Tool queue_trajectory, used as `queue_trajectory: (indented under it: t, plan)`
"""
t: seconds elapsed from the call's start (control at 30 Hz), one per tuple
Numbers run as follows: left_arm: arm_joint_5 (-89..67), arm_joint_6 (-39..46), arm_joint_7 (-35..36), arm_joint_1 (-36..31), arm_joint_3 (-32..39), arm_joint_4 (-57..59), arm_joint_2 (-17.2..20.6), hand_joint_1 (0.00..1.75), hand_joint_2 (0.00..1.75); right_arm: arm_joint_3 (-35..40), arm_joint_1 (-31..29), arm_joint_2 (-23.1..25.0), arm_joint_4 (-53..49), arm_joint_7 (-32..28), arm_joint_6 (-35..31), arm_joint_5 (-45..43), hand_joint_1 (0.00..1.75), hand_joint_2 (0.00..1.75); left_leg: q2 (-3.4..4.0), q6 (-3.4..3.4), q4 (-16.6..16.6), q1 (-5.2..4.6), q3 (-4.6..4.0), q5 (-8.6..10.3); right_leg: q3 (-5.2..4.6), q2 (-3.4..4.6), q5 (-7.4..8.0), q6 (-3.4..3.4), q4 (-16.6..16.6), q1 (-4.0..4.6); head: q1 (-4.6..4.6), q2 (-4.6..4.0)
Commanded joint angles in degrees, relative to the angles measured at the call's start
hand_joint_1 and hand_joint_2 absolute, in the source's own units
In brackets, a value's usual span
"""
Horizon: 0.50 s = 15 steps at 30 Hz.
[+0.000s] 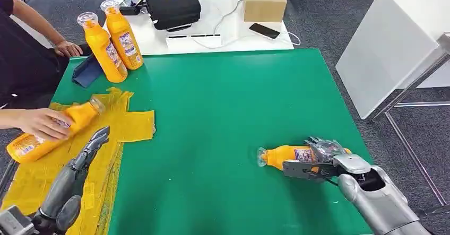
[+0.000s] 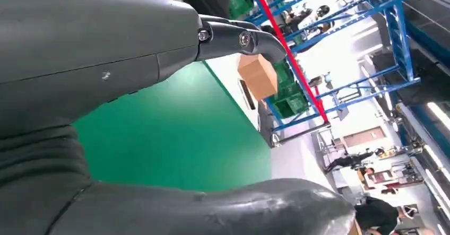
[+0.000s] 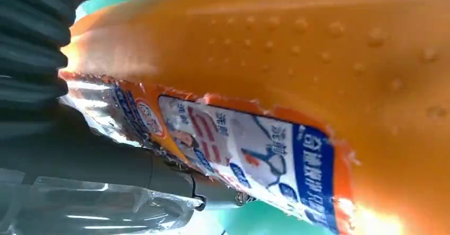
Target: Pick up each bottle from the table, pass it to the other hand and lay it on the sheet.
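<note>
Green table [image 1: 223, 113]: the work surface; it carries the sheet on the robot's left and bare green in the middle and on the right.
Yellow sheet [image 1: 127, 126]: crumpled cloth spread over the table's left side, the place where each bottle is to end up lying.
Person's hand [image 1: 40, 122]: rests on a bottle lying on the sheet, apparently steadying or shifting it; a 2nd hand [image 1: 68, 48] sits near the far left corner.
Bottle on the sheet [image 1: 50, 131]: orange, on its side, cap toward the table's middle, its base over the table's left edge; it looks delivered already.
2 upright bottles [image 1: 114, 40]: standing close together at the far left corner beside a folded blue cloth [image 1: 87, 70], likely already handled and set aside.
Bottle on the right [image 1: 289, 156]: lying on bare green, cap pointing toward the sheet, near the table's front right; this is the 1 in hand now.
Right hand [image 1: 316, 160]: fingers wrapped around this bottle's body; the right wrist view shows label and orange plastic pressed against the palm. The bottle appears to touch the table, so I judge the lift not yet made.
Left hand [image 1: 95, 139]: over the sheet, fingers released and holding nothing, probably ready to receive the pass.
</note>
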Motion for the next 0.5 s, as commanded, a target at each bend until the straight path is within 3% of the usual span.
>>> queue_trajectory:
  t: [0.03, 0.33, 0.5]
  plan:
    - [0.9, 0.37, 1.33, -3.44, -1.55, 3.14, 0.58, 0.0, 1.75, -0.8, 1.54, 0.42, 3.78, -1.0, 2.17, -1.42, 1.75, 1.75, -0.04, -0.07, -0.09, 0.08, 0.17, 0.05, 0.25, -0.18, 0.03, -0.04, -0.17, 0.09, -0.02, 0.0]
    - [1.71, 0.3, 1.89, -4.29, -1.61, 3.46, 0.63, 0.0, 1.75, 0.76, 0.86, 1.37, 4.72, -1.52, 2.78, -2.35, 1.75, 1.75, 0.01, -0.04, -0.08, 0.07, 0.32, 0.04, 0.33, -0.1, 0.04, -0.03, -0.15, 0.07, 0.0, 0.0]
    - [9.58, 1.31, 8.67, -1.81, -0.55, 4.51, -0.93, 0.0, 1.75, -3.19, 1.59, 8.27, 3.98, -0.69, -0.12, -11.52, 1.75, 1.75, 0.09, -0.07, -0.19, 0.13, 0.43, 0.06, 0.46, -0.07, 0.09, -0.06, -0.29, 0.14, 0.0, 0.0]
